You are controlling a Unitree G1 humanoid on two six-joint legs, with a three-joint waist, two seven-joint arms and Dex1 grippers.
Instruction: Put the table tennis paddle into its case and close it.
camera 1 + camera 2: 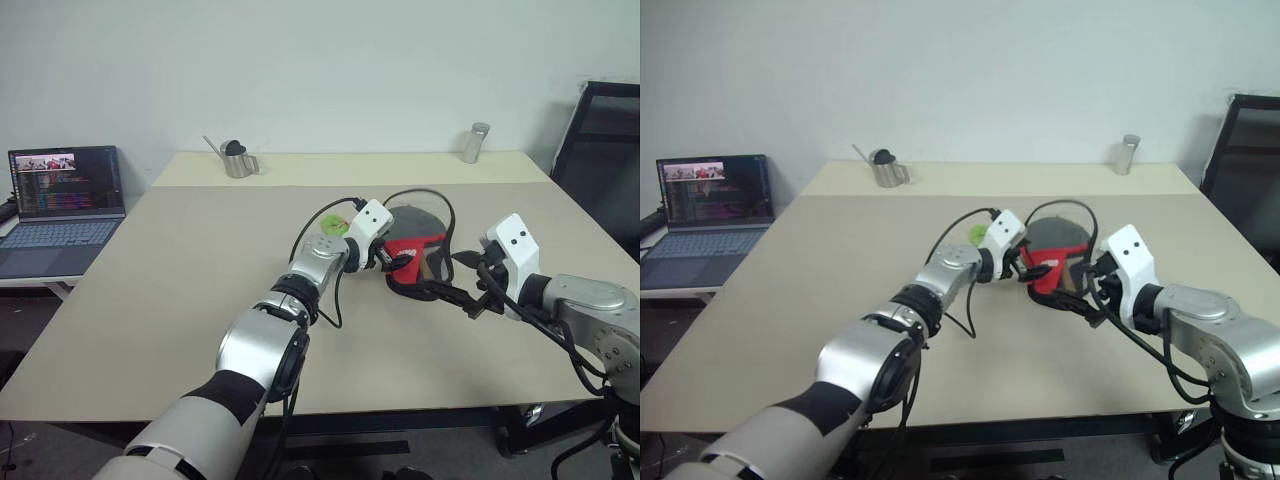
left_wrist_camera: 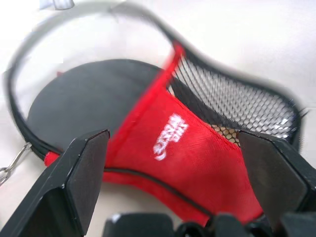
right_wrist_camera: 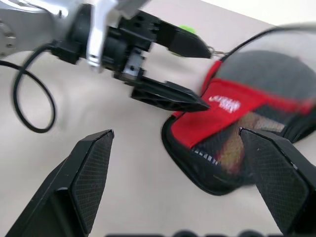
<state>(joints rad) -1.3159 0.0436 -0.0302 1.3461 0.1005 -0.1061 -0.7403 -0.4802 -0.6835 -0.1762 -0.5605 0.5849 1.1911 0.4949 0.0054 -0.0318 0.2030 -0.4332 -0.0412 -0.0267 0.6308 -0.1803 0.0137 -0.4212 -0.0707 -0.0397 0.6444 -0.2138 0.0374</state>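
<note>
Two open grippers flanked the case (image 1: 415,250) on the beige table (image 1: 180,290).

We saw the case lying open near the middle of the table, its red panel with white logo and mesh pocket facing up, and the table tennis paddle (image 2: 94,98) resting inside it, black face showing. Our left gripper (image 1: 392,262) hung at the case's left edge, fingers spread wide and holding nothing. Our right gripper (image 1: 462,292) stood just right of the case, jaws likewise wide and empty. Beyond the case, at the table's far edge, stood a metal watering can (image 1: 238,158) and a shaker (image 1: 474,142); a laptop (image 1: 62,205) sat well left of the case.
</note>
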